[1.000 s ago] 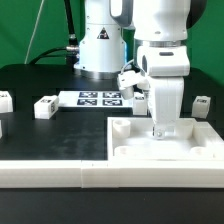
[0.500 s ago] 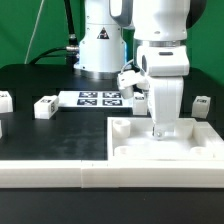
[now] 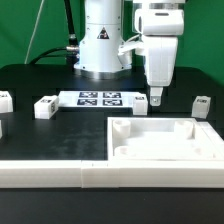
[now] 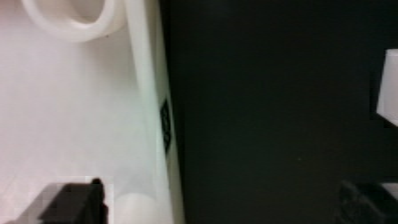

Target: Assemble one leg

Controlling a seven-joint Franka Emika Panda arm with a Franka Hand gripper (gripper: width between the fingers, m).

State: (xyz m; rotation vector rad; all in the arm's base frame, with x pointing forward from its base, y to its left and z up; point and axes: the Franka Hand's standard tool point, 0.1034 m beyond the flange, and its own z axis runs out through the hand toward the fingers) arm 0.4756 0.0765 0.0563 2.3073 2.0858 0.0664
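Observation:
Five small white legs lie on the black table: two at the exterior view's left edge (image 3: 4, 99), one beside them (image 3: 44, 107), one by the marker board's right end, and one at the right (image 3: 202, 104). The large white panel (image 3: 165, 142) with raised rims lies at the front right. My gripper (image 3: 156, 98) hangs just behind the panel's far edge, above the table. In the wrist view its fingers (image 4: 68, 203) stand wide apart with nothing between them, over the panel's edge (image 4: 107, 120) and a round corner socket (image 4: 80, 20). A white shape (image 4: 388, 95) shows at that frame's edge.
The marker board (image 3: 100, 98) lies flat at the back middle, in front of the robot base (image 3: 103, 45). A long white rail (image 3: 50, 172) runs along the table's front edge. A dark part (image 3: 1, 128) peeks in at the wrist view's lower left.
The gripper has risen out of the panel, where it stood low against the surface, and now hangs higher and empty behind the far rim. The panel and legs have not moved.

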